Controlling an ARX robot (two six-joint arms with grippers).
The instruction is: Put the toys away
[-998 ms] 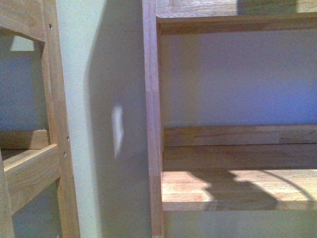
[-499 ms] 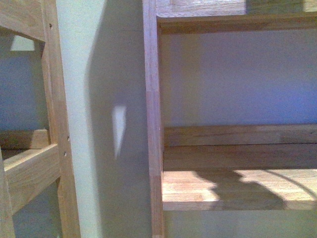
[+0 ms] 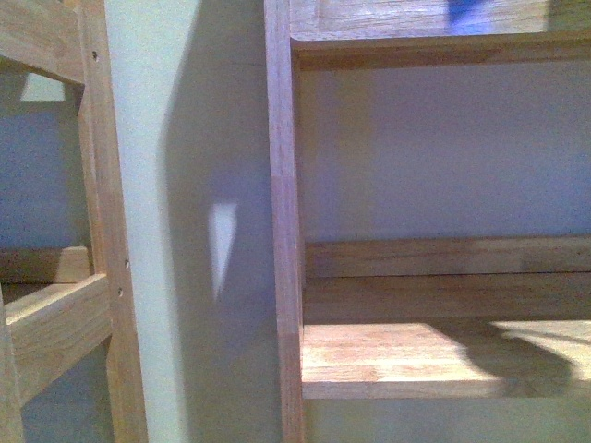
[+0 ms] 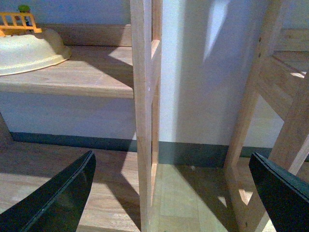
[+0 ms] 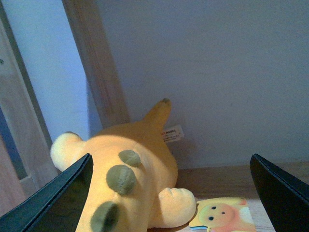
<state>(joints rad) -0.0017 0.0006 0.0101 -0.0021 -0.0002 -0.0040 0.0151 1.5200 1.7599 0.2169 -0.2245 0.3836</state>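
Note:
The toy, an orange-yellow plush animal with olive pads and a white tag, lies on a wooden shelf board against the back wall in the right wrist view. My right gripper is open just in front of it. The plush sits toward one finger, and neither finger holds it. My left gripper is open and empty, facing a wooden shelf upright above the floor. Neither arm shows in the front view.
A picture card with a cartoon face lies beside the plush. A cream bowl-like object and an orange toy fence sit on a low shelf. The front view shows shelf uprights and a shelf board.
In the front view the shadow on the lower shelf board has slid to the right. A blue patch now shows on the upper shelf.

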